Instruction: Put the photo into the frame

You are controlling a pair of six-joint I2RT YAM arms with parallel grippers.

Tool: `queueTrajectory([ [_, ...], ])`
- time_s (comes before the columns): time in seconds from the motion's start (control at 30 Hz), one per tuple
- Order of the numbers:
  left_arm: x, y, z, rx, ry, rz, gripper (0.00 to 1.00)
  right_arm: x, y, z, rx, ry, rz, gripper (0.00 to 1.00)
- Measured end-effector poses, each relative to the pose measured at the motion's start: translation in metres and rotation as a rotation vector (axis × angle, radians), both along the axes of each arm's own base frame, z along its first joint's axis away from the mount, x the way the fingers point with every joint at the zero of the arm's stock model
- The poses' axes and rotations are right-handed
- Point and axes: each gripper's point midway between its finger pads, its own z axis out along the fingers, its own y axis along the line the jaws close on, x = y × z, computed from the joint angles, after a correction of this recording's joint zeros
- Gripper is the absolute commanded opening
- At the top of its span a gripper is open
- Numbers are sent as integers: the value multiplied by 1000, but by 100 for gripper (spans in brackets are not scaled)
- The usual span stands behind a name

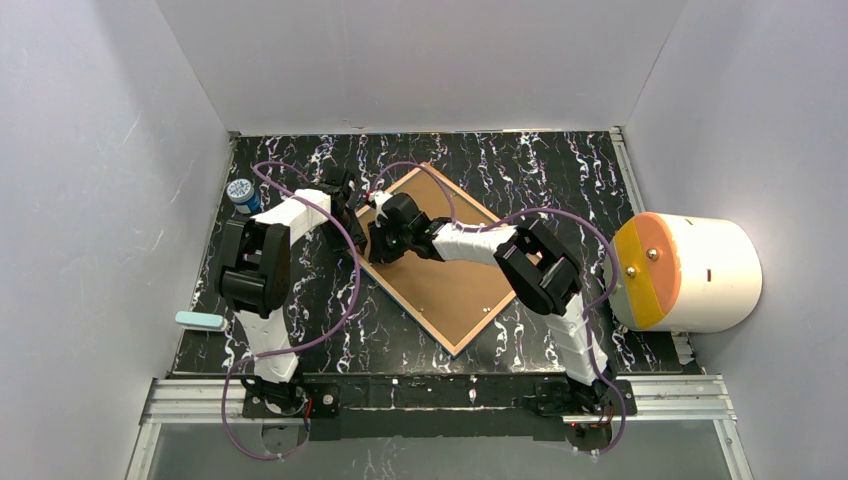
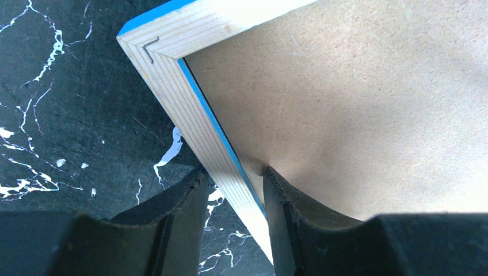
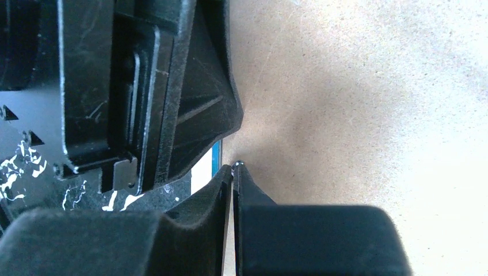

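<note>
Black white-veined marble table, grey walls, left fingers pinching frame rim, right fingers pressed together

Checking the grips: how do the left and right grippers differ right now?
The left gripper clamps the frame's wooden rim between spread fingers; the right gripper's fingers are nearly together, with no rim between them. The left gripper reaches in from outside the frame; the right gripper reaches across the backing board. Both are black, with tips at the same frame edge.
</note>
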Motion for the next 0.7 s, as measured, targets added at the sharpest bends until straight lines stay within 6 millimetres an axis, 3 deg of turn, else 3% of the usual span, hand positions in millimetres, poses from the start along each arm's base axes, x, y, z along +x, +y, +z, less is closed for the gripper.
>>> queueTrajectory([
  [0.23, 0, 0, 0, 0, 0, -1, 38, 0, -1, -1, -20, -40, 29, 9],
  [0.53, 0, 0, 0, 0, 0, -3, 38, -6, -4, -1, -61, -80, 82, 13],
  [0.7, 0, 0, 0, 0, 0, -4, 39, -6, -4, -1, -67, -88, 84, 8],
])
